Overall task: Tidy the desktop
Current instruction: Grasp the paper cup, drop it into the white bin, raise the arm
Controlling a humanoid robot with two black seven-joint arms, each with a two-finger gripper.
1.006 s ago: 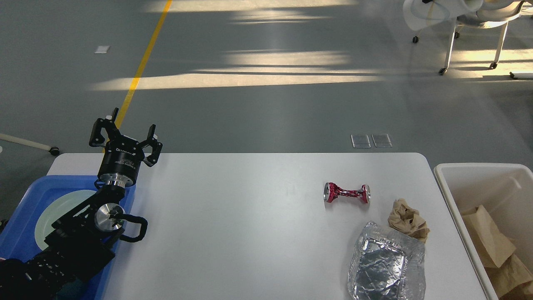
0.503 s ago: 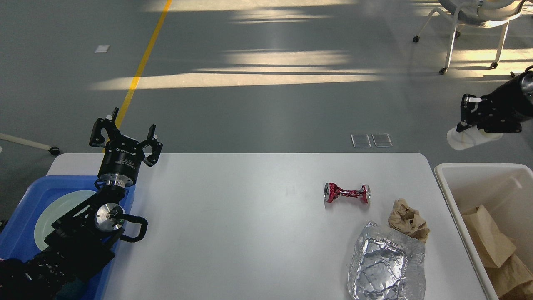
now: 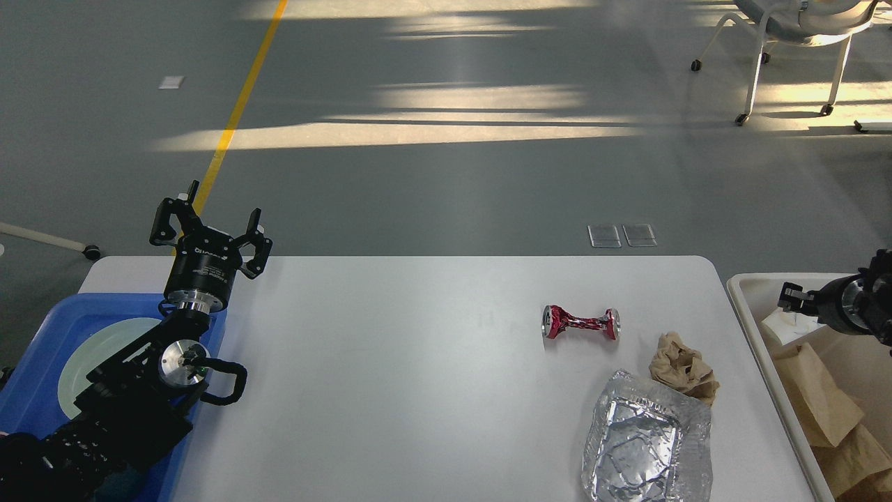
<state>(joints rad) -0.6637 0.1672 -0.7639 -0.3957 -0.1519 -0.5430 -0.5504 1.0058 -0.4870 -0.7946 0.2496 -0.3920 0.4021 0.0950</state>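
Note:
The white desktop (image 3: 390,376) carries a crushed red can (image 3: 580,323), a crumpled brown paper wad (image 3: 683,368) and a crumpled foil tray (image 3: 644,443), all at the right. My left gripper (image 3: 212,222) is open and empty, raised over the table's far left corner, far from them. My right gripper (image 3: 793,300) comes in from the right edge and is above the off-white bin (image 3: 746,293). It is small and dark, with a white cup (image 3: 786,326) at its fingertips, being let go.
A blue tray (image 3: 209,335) with a pale plate (image 3: 104,348) lies under my left arm at the left. The bin at the right holds brown paper bags (image 3: 826,404). A chair (image 3: 794,42) stands on the floor far right.
My right arm has swung down from above the table's far right to above the bin, carrying the white cup with it. My left arm has not moved.

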